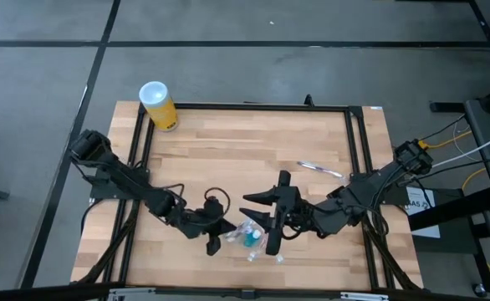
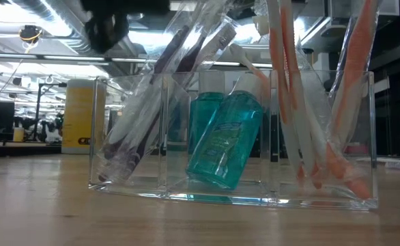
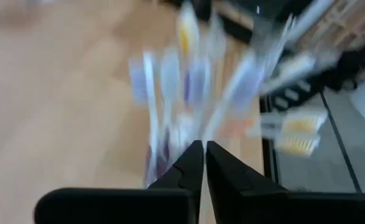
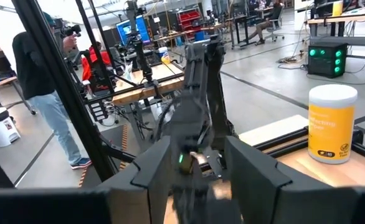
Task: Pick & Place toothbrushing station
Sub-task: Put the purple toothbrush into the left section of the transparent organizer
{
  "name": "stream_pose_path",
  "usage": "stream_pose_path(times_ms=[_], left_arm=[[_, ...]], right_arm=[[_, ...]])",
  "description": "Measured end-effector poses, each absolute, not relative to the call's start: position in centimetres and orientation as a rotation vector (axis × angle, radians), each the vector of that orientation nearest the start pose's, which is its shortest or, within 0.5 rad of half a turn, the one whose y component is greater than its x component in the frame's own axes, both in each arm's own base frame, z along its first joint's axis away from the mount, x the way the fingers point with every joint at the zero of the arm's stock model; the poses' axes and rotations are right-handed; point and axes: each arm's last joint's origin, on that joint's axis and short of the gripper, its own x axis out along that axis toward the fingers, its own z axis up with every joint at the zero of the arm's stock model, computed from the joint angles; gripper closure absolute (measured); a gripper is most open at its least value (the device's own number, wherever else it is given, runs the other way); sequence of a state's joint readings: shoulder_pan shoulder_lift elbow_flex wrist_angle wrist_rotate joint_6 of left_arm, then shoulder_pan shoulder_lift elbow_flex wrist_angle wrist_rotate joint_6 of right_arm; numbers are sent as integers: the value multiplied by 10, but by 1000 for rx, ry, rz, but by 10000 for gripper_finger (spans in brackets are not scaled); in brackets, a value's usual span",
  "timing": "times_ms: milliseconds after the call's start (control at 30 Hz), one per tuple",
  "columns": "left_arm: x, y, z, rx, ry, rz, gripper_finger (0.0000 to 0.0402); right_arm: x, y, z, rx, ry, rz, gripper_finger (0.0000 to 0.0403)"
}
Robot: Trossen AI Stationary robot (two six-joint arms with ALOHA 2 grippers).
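The clear plastic holder (image 2: 234, 191) stands on the wooden table near its front edge (image 1: 249, 238). Its left cell holds purple-ended toothbrushes (image 2: 135, 130), the middle cell two teal bottles (image 2: 224, 143), and the right cell orange-ended toothbrushes (image 2: 309, 130); all lean against the walls. My left gripper (image 3: 204, 149) is shut just short of the brushes' upper ends, on the holder's left (image 1: 216, 234). My right gripper (image 1: 270, 219) hangs open and level over the holder's right side. One more toothbrush (image 1: 320, 170) lies flat farther back. My left gripper's shut fingertips (image 3: 195, 155) end right at the blurred toothbrush handles (image 3: 223, 112). I cannot tell whether they touch one or have one between them.
A yellow canister with a white lid (image 1: 157, 102) stands at the table's far left corner. A black frame rail (image 1: 253, 106) runs around the tabletop. Beyond the table a person (image 4: 39, 81) stands in the room.
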State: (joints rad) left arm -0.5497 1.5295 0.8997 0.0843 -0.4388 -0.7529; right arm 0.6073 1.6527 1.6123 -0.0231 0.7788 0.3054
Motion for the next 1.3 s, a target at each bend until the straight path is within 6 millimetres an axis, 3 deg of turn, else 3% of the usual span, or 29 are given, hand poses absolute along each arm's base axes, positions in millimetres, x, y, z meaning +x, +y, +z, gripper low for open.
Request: stream_pose_path(times_ms=[167,367,600,733,867,933,1100,1300], left_arm=[[276,-130,262,-415,342,124,354],[280,-70,306,-338,220,176,314],[336,6,308,-304,620,52,302],[379,36,307,-206,772,-17,302],[410,65,300,-207,826,-25,302],[414,77,297,-266,848,-34,302],[398,93,299,-328,922,-35,302],[370,92,336,-293,879,29,302]], right_arm=[[311,209,413,225,19,-196,250],[275,214,436,164,-29,-289,250],[206,201,484,161,-91,-307,250],[184,196,493,157,-87,-293,250],[175,195,486,159,-47,-383,250],[170,195,478,173,-31,-442,250],[160,175,445,282,90,-419,263],[171,122,418,345,550,-446,285]])
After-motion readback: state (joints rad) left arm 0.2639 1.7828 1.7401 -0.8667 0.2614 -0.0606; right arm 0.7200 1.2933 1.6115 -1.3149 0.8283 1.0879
